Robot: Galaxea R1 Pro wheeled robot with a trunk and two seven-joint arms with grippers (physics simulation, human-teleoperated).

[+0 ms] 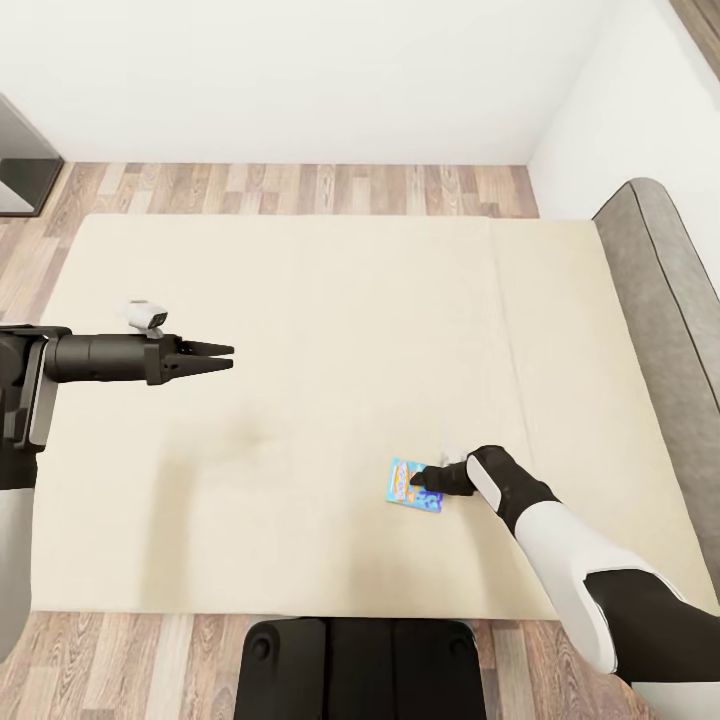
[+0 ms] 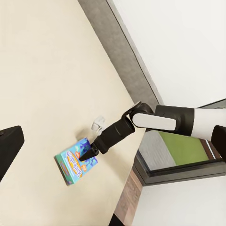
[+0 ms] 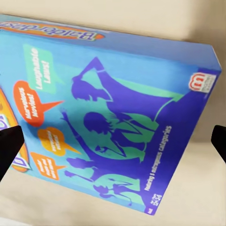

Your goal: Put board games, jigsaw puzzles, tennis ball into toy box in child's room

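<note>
- Head view: blue board game (image 1: pixel 415 485) lay flat on the beige bed (image 1: pixel 300 330), near-right part, close to the near edge. Right tool (image 1: pixel 428 484) was down at the box's right end, touching or nearly so; jaw spread hard to read from here. Left tool (image 1: pixel 222 358) hung out over the bed's left half, well apart from the box, tips spread wide apart, nothing between them.
- Left wrist view: right tool (image 2: pixel 89 153) pressed at the top of the box (image 2: pixel 75 161), the box apparently tilted on the mattress. Risk judged: a push on the soft surface could slide or tip the box toward the bed edge instead of seating it in the jaws.
- Right wrist view: box face (image 3: pixel 108 113) loomed large between two dark fingertips (image 3: pixel 9 146), spread wide, not yet closed on it. Risk judged: closing across the wide flat side might exceed the jaw span, so a slip or a corner pinch seemed likely.
</note>
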